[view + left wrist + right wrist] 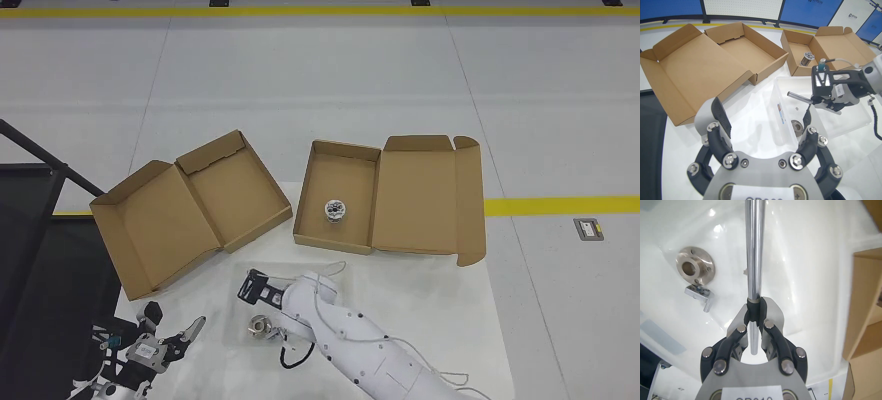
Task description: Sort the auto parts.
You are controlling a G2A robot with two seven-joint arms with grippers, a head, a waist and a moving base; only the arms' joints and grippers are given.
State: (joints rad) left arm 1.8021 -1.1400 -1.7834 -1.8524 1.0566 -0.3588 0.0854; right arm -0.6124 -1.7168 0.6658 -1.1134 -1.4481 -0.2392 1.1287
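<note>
Right claw (pixel 754 310): clenched on a steel rod (pixel 753 247), gripped near one end. The rod sticks out at a slant above the clear plastic tray (pixel 810 256), off the tray floor.

Left claw (pixel 762 108): released, jaws wide, nothing between them. In the top view it sits at 9 o'clock from the tray, high over the table.

Progress, as a judgement: early.
- One part sorted: a short metal cylinder (pixel 335 209), upright in the right box (pixel 400 195), at 1 o'clock from the tray in the top view.
- Left box (pixel 190 215), at 11 o'clock from the tray, lid flat open. Only the right box has a part in it.
- Rod in hand, not yet in either box.
- Left in the tray: a round flange (pixel 695 265) with a centre bore and bolt holes, and a small grey bracket (pixel 699 294) touching its rim. Also a speck near the rod, too small to name.
- So one in, one in transit, at least two to go.

Surface: white table (pixel 460 320), smooth, both boxes at its far edge, tray at the near side.

Room: pale grey floor with yellow lines (pixel 560 205). Blue and white panels (pixel 797 11) stand behind the boxes in the left wrist view.
</note>
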